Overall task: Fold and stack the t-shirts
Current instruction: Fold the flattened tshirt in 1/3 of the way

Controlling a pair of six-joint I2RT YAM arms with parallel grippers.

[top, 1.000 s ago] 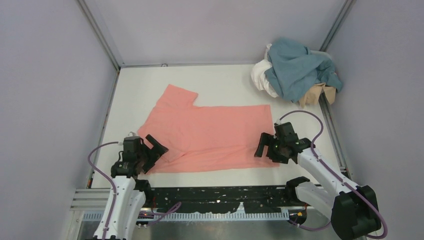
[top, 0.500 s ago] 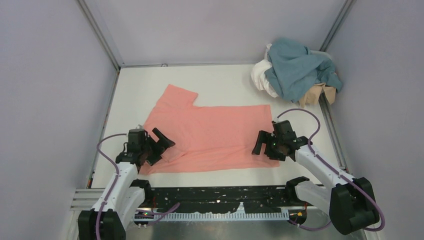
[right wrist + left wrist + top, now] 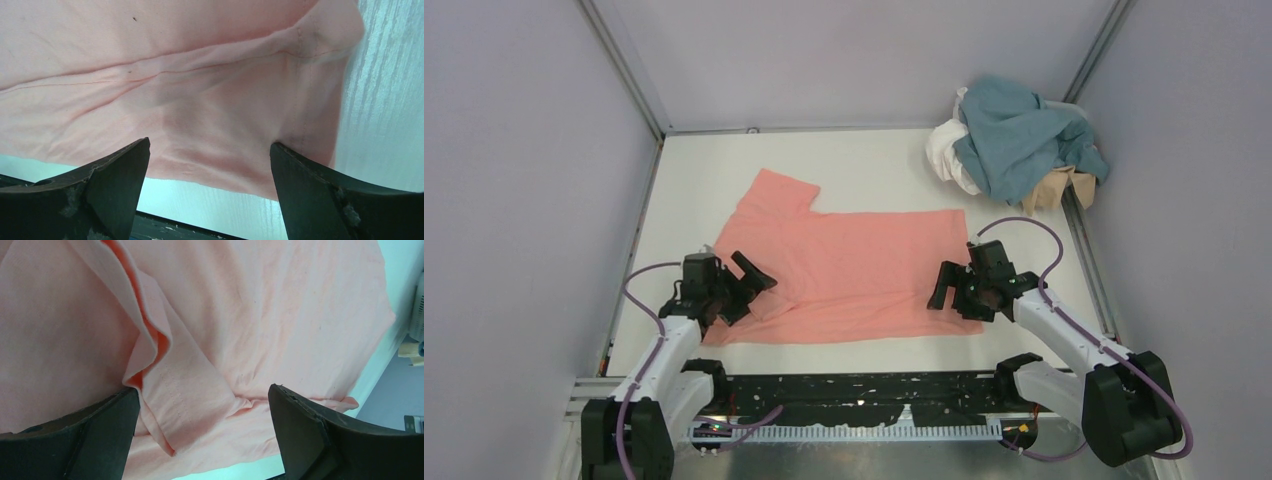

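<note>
The salmon-pink t-shirt (image 3: 844, 275) lies spread on the white table (image 3: 864, 165), left of the middle. One sleeve points to the far left, and the hem runs along the right side.

The left claw (image 3: 749, 288) hovers over the shirt's near-left part with its fingers (image 3: 75, 440) wide apart and nothing between them held. In the left wrist view a doubled flap of pink cloth rises in a ridge between them, its stitched edge lying just beside the left finger. Whether the tips touch the cloth cannot be told.

The right claw (image 3: 954, 295) is over the near-right corner of the shirt, also spread open. The hem seam runs by its right finger, with bare table showing to the right and on the near side.

Well apart, in the far right corner, three more shirts sit in a crumpled heap. The teal-blue t-shirt (image 3: 1014, 135) is on top, the white t-shirt (image 3: 946, 155) bulges out on its left, and the tan t-shirt (image 3: 1056, 187) pokes out at the near side. A purple cable (image 3: 1024, 225) loops up from the right arm, between that heap and the pink shirt. A black rail (image 3: 854, 390) runs along the near edge of the table.
</note>
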